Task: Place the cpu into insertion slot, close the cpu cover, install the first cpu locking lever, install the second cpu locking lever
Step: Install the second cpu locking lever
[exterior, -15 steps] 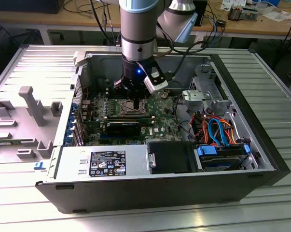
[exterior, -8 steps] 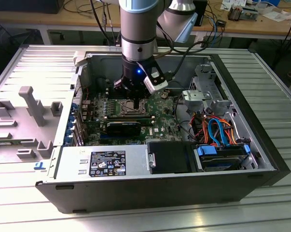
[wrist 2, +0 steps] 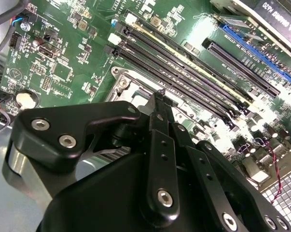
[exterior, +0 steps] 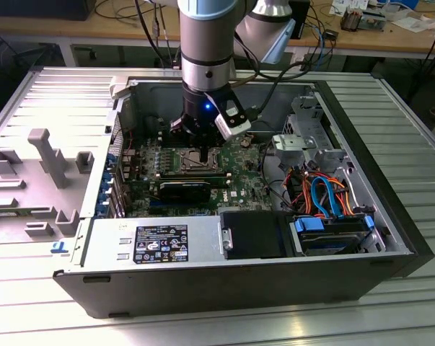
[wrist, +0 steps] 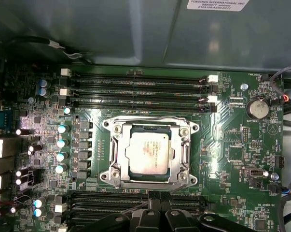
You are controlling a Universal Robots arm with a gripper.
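- Fingers point(wrist 2: 159, 93) together, tips meeting at a point with nothing between them, in the second wrist view; in the first wrist view the tips point(wrist: 155, 197) sit just beside the socket's edge, over the memory slots point(wrist: 135, 200).
- Cpu point(wrist: 147, 151) lies flat in the socket, silvery top up.
- Cover point(wrist: 150, 129) is down around the chip, framing it; the chip shows through the open middle.
- A thin wire lever point(wrist: 135, 117) runs along the socket edge next to the far memory slots point(wrist: 135, 87); can't tell if it is latched.
- Coin cell point(wrist: 257, 107) sits on the board point(wrist: 232, 159), well apart from the socket.
- Exterior view: arm point(exterior: 206, 43) comes straight down into the open case point(exterior: 239, 277), fingers point(exterior: 205, 154) over the socket point(exterior: 195, 162) on the board point(exterior: 235, 180).
- Case lies on a ribbed metal table point(exterior: 412, 137); grey fixture blocks point(exterior: 47, 155) at the exterior view's left.
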